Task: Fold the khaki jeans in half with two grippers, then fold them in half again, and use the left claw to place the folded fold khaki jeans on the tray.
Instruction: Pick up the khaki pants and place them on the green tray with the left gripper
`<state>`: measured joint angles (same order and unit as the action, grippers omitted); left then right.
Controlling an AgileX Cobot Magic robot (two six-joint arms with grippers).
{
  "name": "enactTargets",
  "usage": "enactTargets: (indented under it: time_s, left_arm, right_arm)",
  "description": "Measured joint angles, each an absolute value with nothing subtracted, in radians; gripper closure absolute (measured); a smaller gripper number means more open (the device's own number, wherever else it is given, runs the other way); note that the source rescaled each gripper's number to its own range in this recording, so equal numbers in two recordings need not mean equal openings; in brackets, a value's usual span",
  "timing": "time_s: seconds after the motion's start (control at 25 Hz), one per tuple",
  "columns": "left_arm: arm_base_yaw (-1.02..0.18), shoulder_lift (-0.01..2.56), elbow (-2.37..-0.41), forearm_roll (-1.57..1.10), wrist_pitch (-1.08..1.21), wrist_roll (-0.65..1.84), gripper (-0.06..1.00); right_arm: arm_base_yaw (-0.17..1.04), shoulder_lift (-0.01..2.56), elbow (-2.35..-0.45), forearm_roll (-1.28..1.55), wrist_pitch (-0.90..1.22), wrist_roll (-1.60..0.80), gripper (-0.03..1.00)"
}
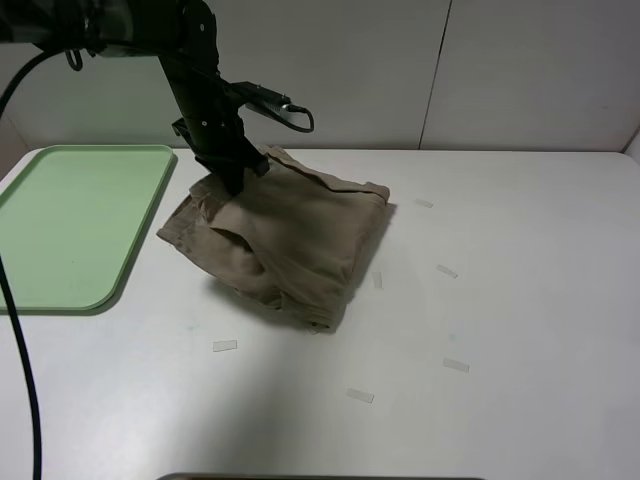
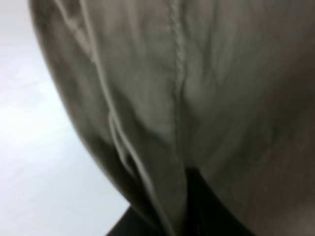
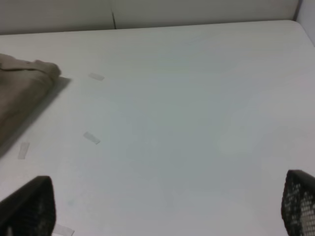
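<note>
Pinching folded khaki-brown cotton jeans (image 1: 290, 235) at raised corner: black left end effector (image 1: 232, 182); bundle rumpled, seams showing; right end effector (image 3: 167, 209) spread wide.

Khaki jeans (image 1: 290, 235): plain khaki-brown, no print, same-colour stitched seams. Tray (image 1: 70, 225): uniform pale green. Surface (image 1: 500, 330): white, dotted with small translucent tape strips (image 1: 225, 346). Left tool (image 1: 232, 182): black. Right tool (image 3: 170, 209): black, textured mesh-patterned fingers (image 3: 299, 202).

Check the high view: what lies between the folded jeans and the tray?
Only bare white table. In the exterior high view a narrow strip separates the jeans from the tray; nothing sits in it.
</note>
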<state>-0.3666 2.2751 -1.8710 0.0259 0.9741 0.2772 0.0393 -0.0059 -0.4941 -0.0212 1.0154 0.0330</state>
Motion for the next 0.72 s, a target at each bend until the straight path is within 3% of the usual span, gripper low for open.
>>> enactTargets:
  time_s: [0.36,0.72]
  left_arm:
    - [-0.293,2.220,-1.881,0.133,1.076,0.228,0.91]
    - [-0.170,2.187,-1.819,0.151,1.038,0.290,0.91]
  right_arm:
    - [0.039,-0.006,-0.494,-0.022,1.015,0.033,-0.03]
    - [0.039,-0.006,-0.494,-0.022,1.015,0.033,-0.03]
